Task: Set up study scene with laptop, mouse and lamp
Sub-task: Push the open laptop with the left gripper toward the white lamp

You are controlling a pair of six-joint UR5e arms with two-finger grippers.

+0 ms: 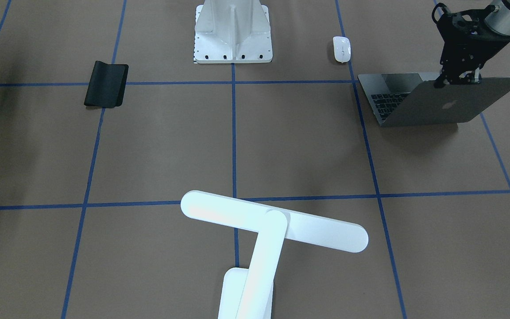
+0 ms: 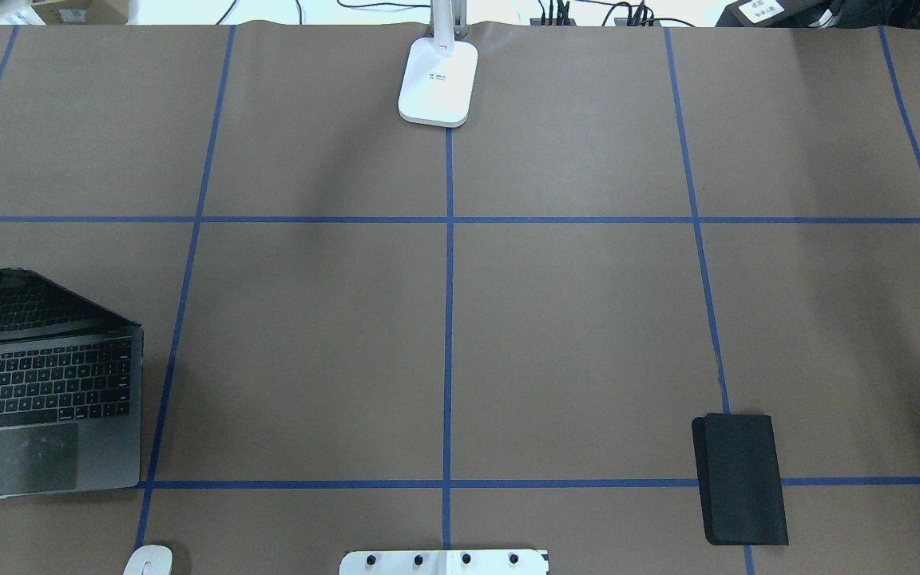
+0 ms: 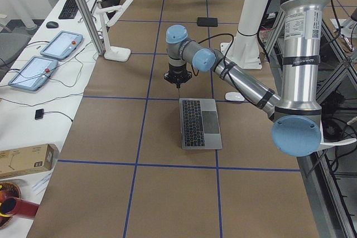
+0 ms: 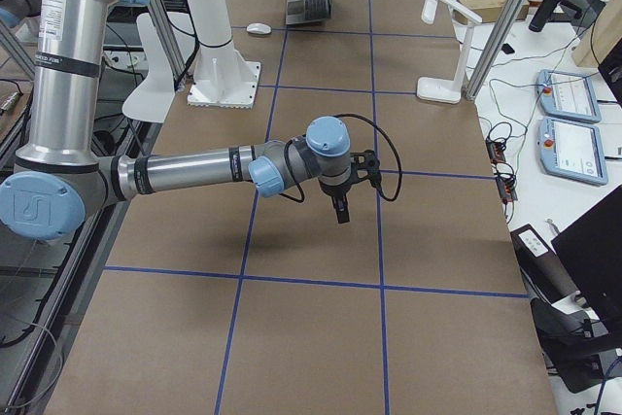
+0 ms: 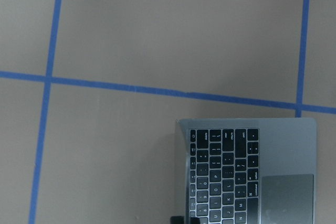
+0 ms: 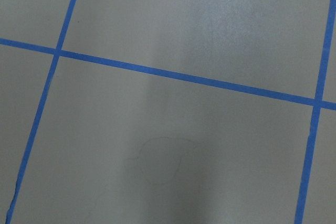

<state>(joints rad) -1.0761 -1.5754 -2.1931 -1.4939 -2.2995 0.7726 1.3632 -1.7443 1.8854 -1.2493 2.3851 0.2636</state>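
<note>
The grey laptop stands open at the table's left end, lid tilted back with the apple logo facing the front camera; its keys show from overhead. My left gripper is at the lid's top edge and looks shut on it. The white mouse lies near the robot base, beside the laptop, and at the overhead view's bottom edge. The white lamp stands at the far middle edge; its base shows from overhead. My right gripper hangs over bare table; I cannot tell whether it is open or shut.
A black mouse pad lies on the robot's right side, also seen from overhead. The white bolted pedestal stands at the robot's middle. Blue tape lines divide the brown table into squares.
</note>
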